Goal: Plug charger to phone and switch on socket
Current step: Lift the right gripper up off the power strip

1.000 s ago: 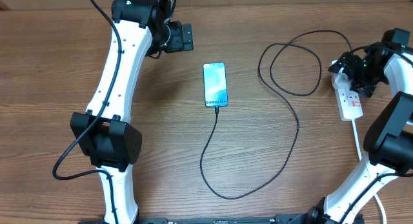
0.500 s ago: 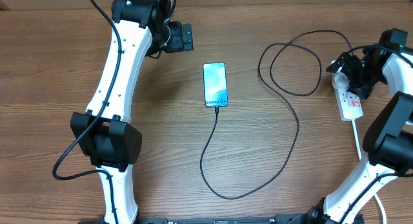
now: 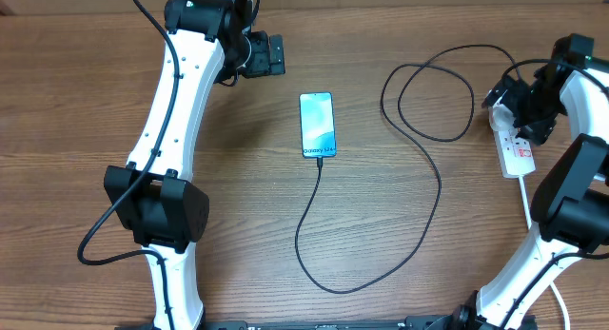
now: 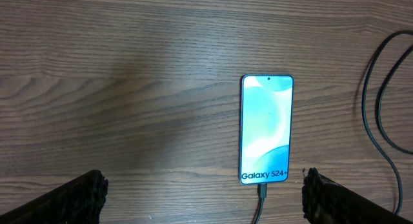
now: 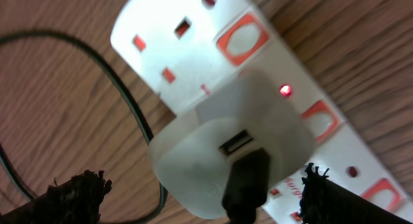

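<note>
The phone (image 3: 318, 126) lies face up mid-table, its blue screen lit (image 4: 267, 129). The charger (image 3: 440, 192), a thin black cable, has its tip in the phone's bottom edge (image 4: 261, 197). From there it loops toward me and back to the socket (image 3: 517, 151) at the right. Its black plug (image 5: 248, 179) sits in a white adapter (image 5: 213, 159) on the socket (image 5: 193, 46), and a red light (image 5: 284, 90) glows beside it. My right gripper (image 5: 203, 201) is open, fingers either side of the adapter (image 3: 501, 104). My left gripper (image 3: 273, 56) hangs open, up-left of the phone (image 4: 206, 201).
A white cord (image 3: 526, 202) runs from the socket toward the near edge on the right. The left arm (image 3: 171, 111) stretches along the left side of the table. Loops of black cable (image 3: 428, 92) lie between the phone and the socket.
My right wrist has shifted slightly toward the far edge above the socket. The left arm, the phone and the cable have not moved.
</note>
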